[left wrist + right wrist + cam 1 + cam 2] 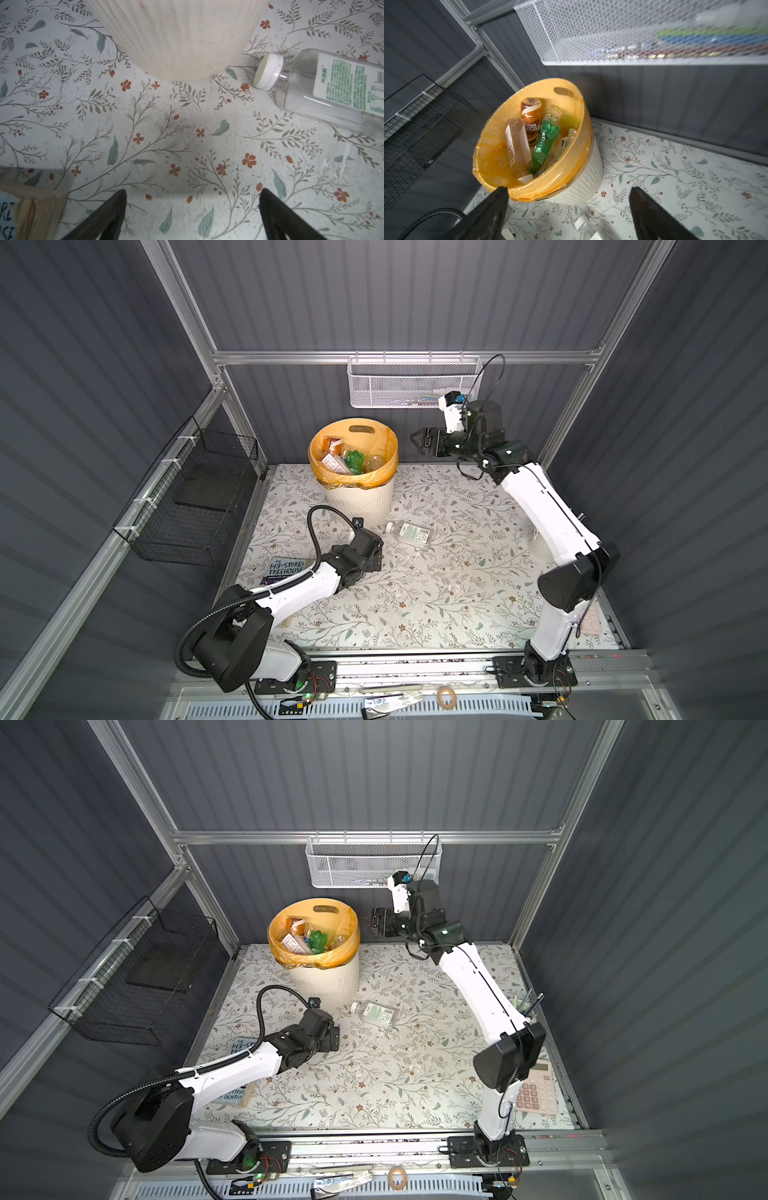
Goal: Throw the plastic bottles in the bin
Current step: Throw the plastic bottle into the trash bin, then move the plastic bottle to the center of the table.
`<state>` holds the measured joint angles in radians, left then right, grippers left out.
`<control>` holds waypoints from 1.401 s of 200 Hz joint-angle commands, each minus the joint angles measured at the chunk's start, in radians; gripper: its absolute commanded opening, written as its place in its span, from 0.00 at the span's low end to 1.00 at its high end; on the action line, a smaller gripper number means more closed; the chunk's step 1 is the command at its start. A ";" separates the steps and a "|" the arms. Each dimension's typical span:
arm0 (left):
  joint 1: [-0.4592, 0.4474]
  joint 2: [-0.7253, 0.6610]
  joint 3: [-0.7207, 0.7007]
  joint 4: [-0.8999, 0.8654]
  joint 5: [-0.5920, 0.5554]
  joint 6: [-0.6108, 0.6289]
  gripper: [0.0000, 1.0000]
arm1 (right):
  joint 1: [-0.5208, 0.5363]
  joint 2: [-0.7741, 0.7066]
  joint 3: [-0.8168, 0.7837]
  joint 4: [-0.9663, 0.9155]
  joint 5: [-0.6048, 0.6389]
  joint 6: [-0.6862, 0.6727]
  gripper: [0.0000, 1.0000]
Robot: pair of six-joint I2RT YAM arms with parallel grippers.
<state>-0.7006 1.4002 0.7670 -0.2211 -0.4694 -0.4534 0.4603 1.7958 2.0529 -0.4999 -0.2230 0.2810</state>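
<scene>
The bin (359, 506), cream and ribbed with an orange liner, stands at the back of the table and shows in both top views (328, 982). Inside lie several plastic bottles, among them a green one (545, 143), a brown one (531, 118) and a clear one (516, 145). Another clear bottle with a white cap (409, 533) (324, 91) lies on the table in front of the bin. My right gripper (417, 441) (569, 190) hangs high, just right of the bin's rim, open and empty. My left gripper (376, 560) (192, 193) hovers low, left of the lying bottle, open and empty.
A white mesh basket (415, 383) hangs on the back wall above the right gripper. A black wire basket (187, 497) is fixed to the left wall. A book (284, 568) lies under the left arm. A pink calculator (536, 1092) lies near the right arm.
</scene>
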 commanded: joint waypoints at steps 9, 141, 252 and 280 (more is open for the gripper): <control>0.004 -0.002 0.020 -0.016 -0.001 0.010 1.00 | 0.001 -0.112 -0.236 0.099 0.015 -0.088 0.99; 0.019 -0.119 -0.090 0.009 -0.091 -0.111 1.00 | 0.067 -0.061 -0.727 -0.006 -0.044 -0.394 0.99; 0.043 -0.114 -0.103 -0.004 -0.056 -0.113 1.00 | 0.132 0.234 -0.532 -0.087 0.155 -0.536 0.99; 0.043 -0.112 -0.101 -0.004 -0.056 -0.107 1.00 | 0.134 0.273 -0.495 -0.094 0.207 -0.551 0.99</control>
<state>-0.6655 1.2850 0.6651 -0.2089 -0.5304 -0.5549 0.5877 2.0323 1.5257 -0.5545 -0.0944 -0.2390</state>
